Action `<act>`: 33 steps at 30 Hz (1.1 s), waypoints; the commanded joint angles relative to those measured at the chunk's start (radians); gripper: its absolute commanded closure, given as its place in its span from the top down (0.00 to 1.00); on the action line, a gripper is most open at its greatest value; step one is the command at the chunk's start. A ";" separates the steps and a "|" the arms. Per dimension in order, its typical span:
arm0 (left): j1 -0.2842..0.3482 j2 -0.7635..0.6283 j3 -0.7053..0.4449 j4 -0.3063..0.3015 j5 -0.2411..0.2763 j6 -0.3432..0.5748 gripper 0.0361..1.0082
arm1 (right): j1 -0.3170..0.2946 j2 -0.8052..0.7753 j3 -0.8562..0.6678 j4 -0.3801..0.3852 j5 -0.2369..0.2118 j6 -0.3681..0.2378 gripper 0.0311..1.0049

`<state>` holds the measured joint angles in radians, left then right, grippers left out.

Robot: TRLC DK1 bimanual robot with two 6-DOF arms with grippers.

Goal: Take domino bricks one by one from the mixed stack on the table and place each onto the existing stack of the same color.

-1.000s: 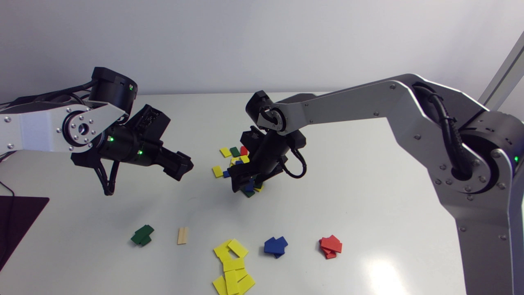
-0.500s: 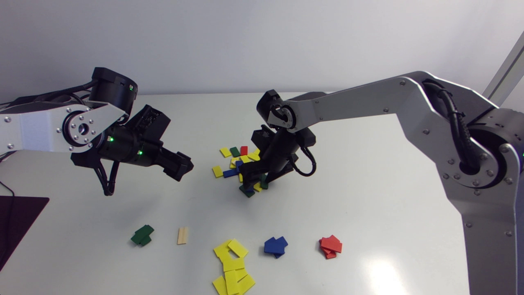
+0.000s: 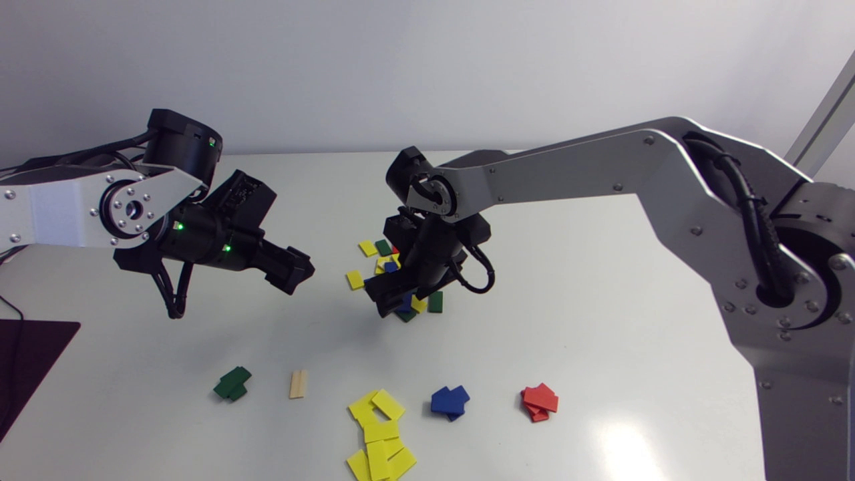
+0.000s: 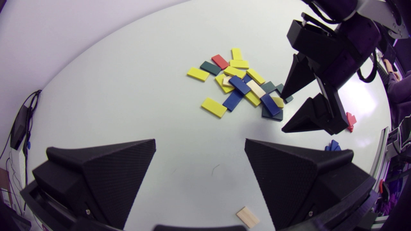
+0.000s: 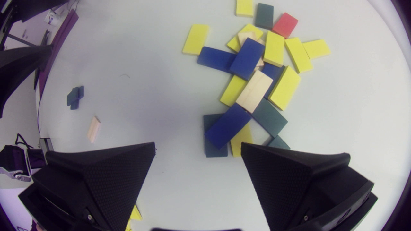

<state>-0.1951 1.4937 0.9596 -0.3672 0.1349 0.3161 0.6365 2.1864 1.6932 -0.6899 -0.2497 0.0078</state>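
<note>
**Right pincer** [image 5: 198,146]: the fingers stand apart with nothing between them. The pincer points down at the near edge of the mixed pile [image 5: 249,61] of bricks in the middle of the bench [image 3: 601,300]. Whether the fingertips touch the bench cannot be told.

- Just ahead of the gap between the fingers, a blue brick [image 5: 228,125] lies flat and slanted.
- The blue brick rests across a dark green brick [image 5: 215,151] and a yellow brick [image 5: 239,139].
- The far end of the blue brick meets a wood-coloured brick [image 5: 255,93].
- Further blue, yellow, green and red bricks lie overlapping beyond the wood-coloured brick.

In the head view, the right arm enters from the right and reaches past the middle. There the right pincer [image 3: 399,302] covers part of the mixed pile [image 3: 374,250]. One green brick [image 3: 435,300] lies flat just beside the pincer, at the edge of the pile.

**Left pincer** [image 4: 199,141]: the fingers stand apart and hold nothing. It hangs above the bench, facing the mixed pile [image 4: 244,85] and well apart from it. The right pincer [image 4: 283,113] shows at the right edge of the pile. In the head view, the left pincer [image 3: 297,270] sits to the left of the pile.

**Sorted row**, near the front edge of the bench, from left to right:

1. A green stack [image 3: 232,383].
2. A single pale brick [image 3: 298,384].
3. A loose yellow group [image 3: 377,427].
4. A blue stack [image 3: 449,401].
5. A red stack [image 3: 539,402].
</note>
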 commanded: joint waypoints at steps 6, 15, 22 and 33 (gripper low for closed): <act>0.011 -0.024 0.007 -0.010 0.012 -0.012 0.98 | 0.012 0.046 0.063 -0.019 0.013 0.020 0.93; 0.011 -0.030 0.007 -0.019 0.012 -0.006 0.98 | 0.012 0.121 0.146 -0.086 0.067 0.029 0.87; 0.013 -0.032 0.007 -0.024 0.017 -0.003 0.98 | -0.003 0.148 0.168 -0.122 0.090 0.020 0.87; 0.013 -0.032 0.008 -0.024 0.022 -0.005 0.98 | -0.015 0.188 0.229 -0.175 0.104 0.003 0.65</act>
<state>-0.1898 1.4761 0.9596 -0.3820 0.1501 0.3164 0.6254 2.3283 1.8992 -0.8371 -0.1520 0.0109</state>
